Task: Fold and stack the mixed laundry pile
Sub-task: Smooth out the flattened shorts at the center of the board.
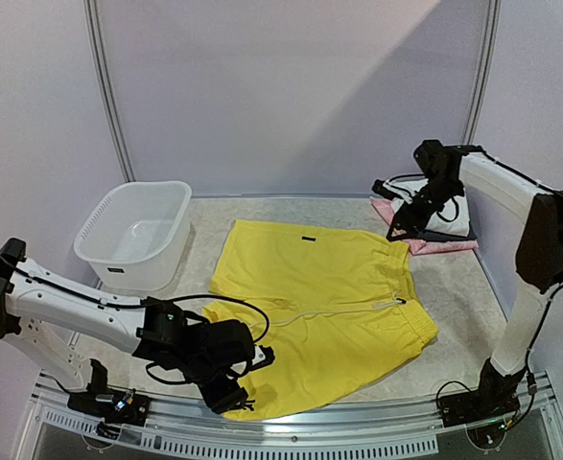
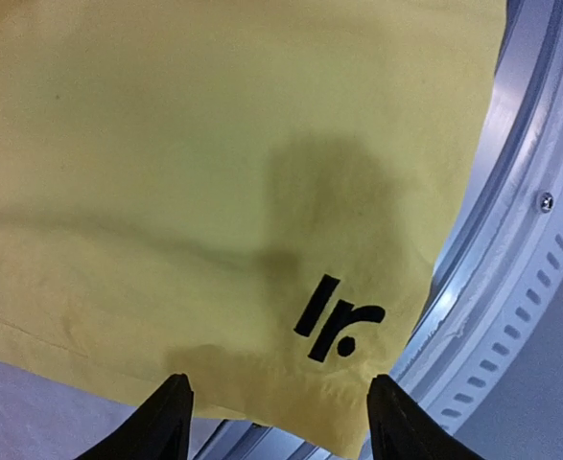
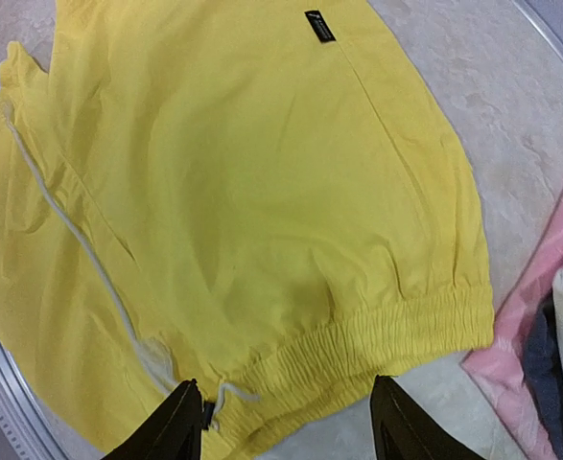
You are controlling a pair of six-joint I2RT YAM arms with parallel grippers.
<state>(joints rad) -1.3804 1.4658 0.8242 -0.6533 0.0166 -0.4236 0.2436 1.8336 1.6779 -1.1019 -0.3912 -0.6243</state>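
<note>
Shorts (image 1: 319,307) spread flat on the worktop (image 1: 458,287).
The yellow shorts lie in the middle. The left pincer (image 2: 279,388) is spread wide at their near corner, holding nothing. The right pincer (image 3: 286,388) is wide too, up by a pink and white pile (image 1: 446,240).

Left arm (image 1: 70,307) stretched low, right arm (image 1: 500,182) reaching far, left fingers (image 2: 171,417) and right fingers (image 3: 180,422) spread apart
</note>
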